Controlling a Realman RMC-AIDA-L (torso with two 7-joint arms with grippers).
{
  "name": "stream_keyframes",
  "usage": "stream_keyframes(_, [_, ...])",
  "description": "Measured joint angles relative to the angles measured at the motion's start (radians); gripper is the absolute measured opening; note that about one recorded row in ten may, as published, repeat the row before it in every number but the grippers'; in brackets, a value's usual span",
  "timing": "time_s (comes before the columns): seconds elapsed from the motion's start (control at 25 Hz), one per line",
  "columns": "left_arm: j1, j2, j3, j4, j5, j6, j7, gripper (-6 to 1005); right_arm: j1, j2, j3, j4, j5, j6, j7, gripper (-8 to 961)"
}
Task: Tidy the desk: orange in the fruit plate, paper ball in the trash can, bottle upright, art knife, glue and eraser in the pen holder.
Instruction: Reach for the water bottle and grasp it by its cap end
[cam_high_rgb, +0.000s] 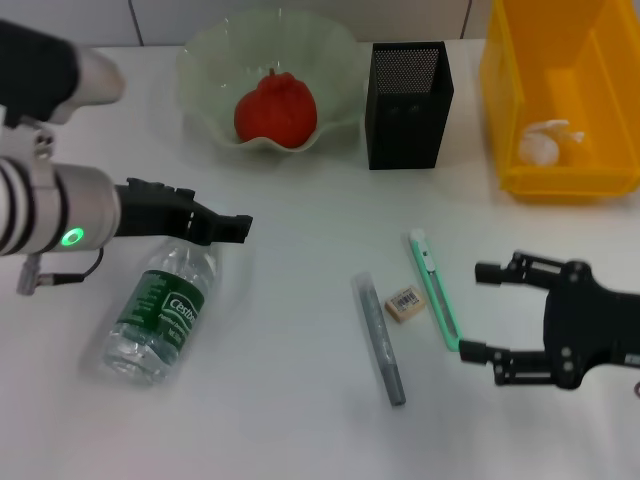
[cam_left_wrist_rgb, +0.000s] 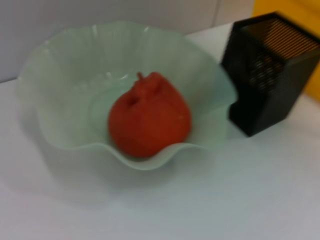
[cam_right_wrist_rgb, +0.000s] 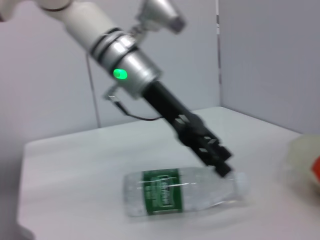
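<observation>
Lying on its side on the white worktop (cam_high_rgb: 300, 400), the bottle (cam_high_rgb: 160, 312) has its cap end directly under the left hand (cam_high_rgb: 235, 228), which hovers just above it; its fingers are parted. The right hand (cam_high_rgb: 478, 312) sits wide open and empty, just beside the art knife (cam_high_rgb: 434, 288), with the eraser (cam_high_rgb: 404, 302) and glue (cam_high_rgb: 378, 338) nearby.

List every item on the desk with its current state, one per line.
Clear plastic water bottle: lying down.
Red-orange fruit: in pale green wavy plate.
White paper ball: in yellow bin.
Green art knife, grey glue stick, eraser: on desk.
Black mesh pen holder: upright.
Left gripper: above bottle.
Right gripper: open.
</observation>
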Motion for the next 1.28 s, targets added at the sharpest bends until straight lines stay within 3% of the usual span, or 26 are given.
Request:
stream_keyframes(0.04, [0.0,0.0,0.0,0.0,0.0,0.0,0.0,742,0.0,0.0,0.0,0.0,0.0,0.0,0.0,839])
stream_keyframes(0.08, [-0.104,-0.002,0.073,-0.042,0.221,-0.023,-0.202,741,0.001,0.0,0.0,0.02,0.001,-0.003,-0.008,839])
stream_keyframes(0.2, [-0.104,-0.002,0.073,-0.042,0.221,-0.023,-0.202,738,0.005,0.0,0.0,0.054,0.002,-0.005,-0.014,839])
stream_keyframes(0.24, [-0.165,-0.003,0.092,-0.095,0.318,-0.035,-0.279,736,0.005,-0.001,0.0,0.059,0.002,-0.006,-0.014,839])
stream_keyframes(0.28, [-0.165,-0.003,0.092,-0.095,0.318,-0.035,-0.279,735,0.005,-0.001,0.0,0.062,0.003,-0.006,-0.015,839])
stream_keyframes(0.32, [-0.219,-0.004,0.094,-0.167,0.363,-0.052,-0.31,734,0.006,-0.001,0.0,0.064,0.003,-0.006,-0.016,839])
stream_keyframes(0.44, [-0.233,-0.004,0.092,-0.191,0.365,-0.058,-0.311,730,0.007,-0.001,0.0,0.067,0.002,-0.006,-0.018,839])
stream_keyframes(0.52, [-0.281,-0.002,0.086,-0.276,0.368,-0.064,-0.312,728,0.007,-0.001,0.0,0.07,0.002,-0.002,-0.019,839])
stream_keyframes(0.88, [-0.295,-0.004,0.093,-0.29,0.371,-0.06,-0.313,717,0.016,-0.002,0.011,0.097,0.003,0.0,-0.026,838])
stream_keyframes(1.28, [-0.366,-0.002,0.097,-0.349,0.376,-0.01,-0.285,705,0.016,-0.002,0.033,0.1,0.002,-0.006,-0.023,838])
